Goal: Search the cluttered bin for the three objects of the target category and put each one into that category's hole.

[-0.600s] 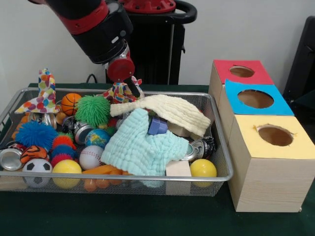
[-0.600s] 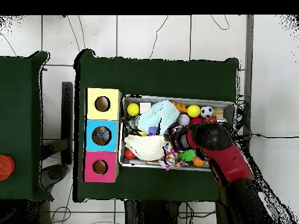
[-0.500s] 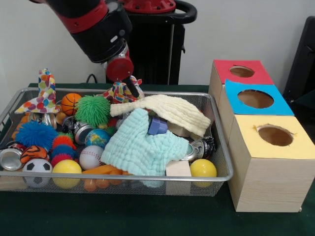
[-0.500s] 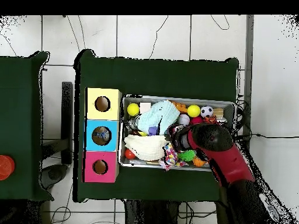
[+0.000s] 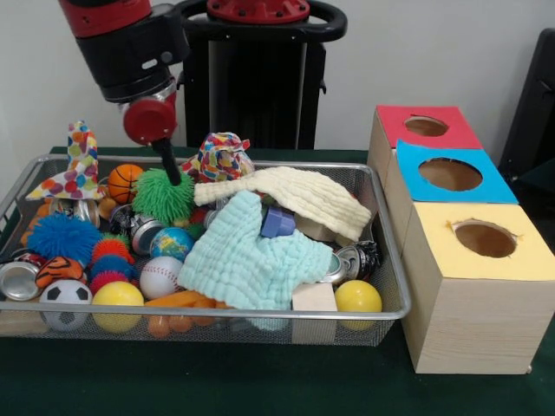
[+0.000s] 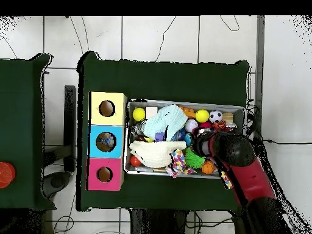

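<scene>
A wire bin (image 5: 381,260) holds a jumble of balls, cloths, cans and blocks. My gripper (image 5: 173,173) hangs over the bin's back left part, its tip down in front of a green spiky ball (image 5: 163,198). Nothing visibly hangs from it. An orange basketball (image 5: 125,180) lies just left of the green ball, and a patterned cloth (image 5: 217,158) just right of it. In the overhead view the red arm (image 6: 234,155) covers the gripper, with the green spiky ball (image 6: 194,158) showing beside it.
Red (image 5: 425,128), blue (image 5: 451,173) and yellow (image 5: 486,238) boxes, each with a round hole on top, stand right of the bin. A mint cloth (image 5: 251,256) and a cream cloth (image 5: 295,195) cover the bin's middle. Yellow balls (image 5: 357,297), a soccer ball (image 5: 66,299) and a baseball (image 5: 159,277) lie along the front.
The arm has swung left in the front view, away from the patterned cloth to in front of the green spiky ball. The bin's contents have stayed put.
</scene>
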Robot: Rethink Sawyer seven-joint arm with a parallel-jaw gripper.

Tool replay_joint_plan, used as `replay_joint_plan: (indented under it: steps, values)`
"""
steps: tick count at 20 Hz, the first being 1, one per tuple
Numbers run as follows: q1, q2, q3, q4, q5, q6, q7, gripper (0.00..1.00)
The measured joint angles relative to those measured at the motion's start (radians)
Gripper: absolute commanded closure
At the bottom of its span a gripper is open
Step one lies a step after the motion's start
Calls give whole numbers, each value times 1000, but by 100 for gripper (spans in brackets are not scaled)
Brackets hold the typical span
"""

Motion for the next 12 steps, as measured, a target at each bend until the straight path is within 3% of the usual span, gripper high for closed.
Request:
replay_joint_plan:
  steps: [6,12]
  values:
    - [-7,17,-2,-27,3,-32,0,100]
    - [-6,61,1,-46,36,-126,0,100]
